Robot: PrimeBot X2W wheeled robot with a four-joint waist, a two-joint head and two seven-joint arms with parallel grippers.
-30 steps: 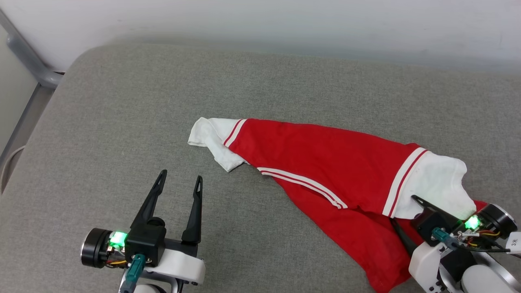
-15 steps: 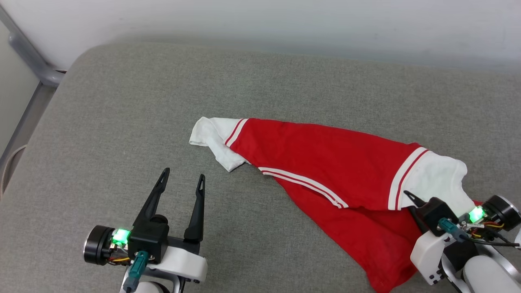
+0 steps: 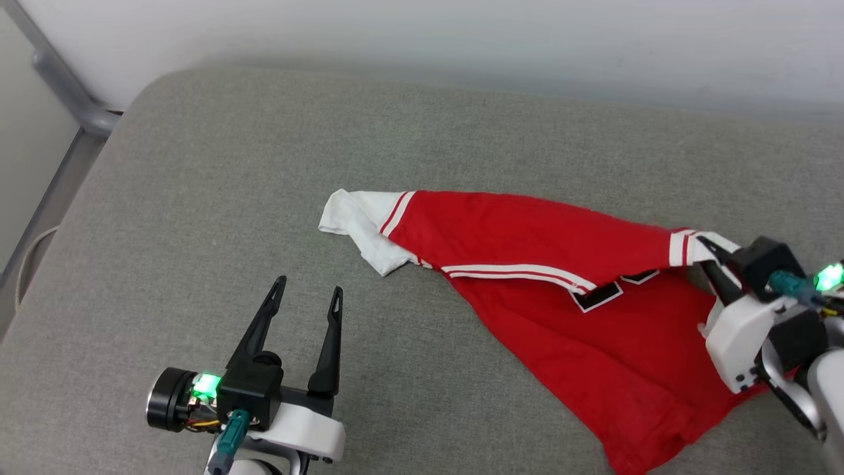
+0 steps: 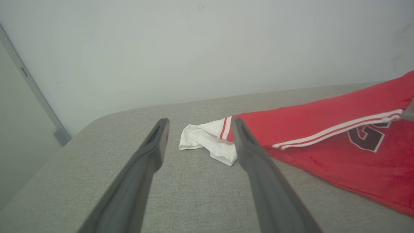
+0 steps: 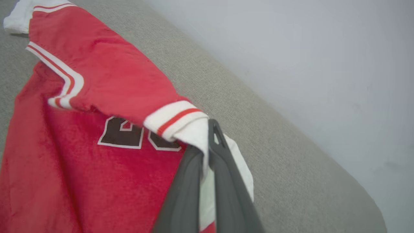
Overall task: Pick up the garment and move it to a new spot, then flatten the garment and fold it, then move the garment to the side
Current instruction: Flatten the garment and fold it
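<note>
The left gripper [image 3: 310, 285] and right gripper [image 3: 704, 247] share long tapered black fingers [image 3: 250, 340]; white wrist shells [image 3: 300, 432]; glowing green lights [image 3: 206, 384]; teal-plugged cables [image 3: 231, 429].

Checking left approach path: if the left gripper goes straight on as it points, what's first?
Probably the white sleeve of the garment, just ahead of the open left gripper; its height above the cushion is unclear.

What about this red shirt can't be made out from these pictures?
- Print: head view, folded-over garment covers most of it.
- Garment's bottom corner: head view, cut off by the picture's lower edge.
- Sleeve cloth pinched by the right gripper: right wrist view, its shut jaws hide it.
</note>
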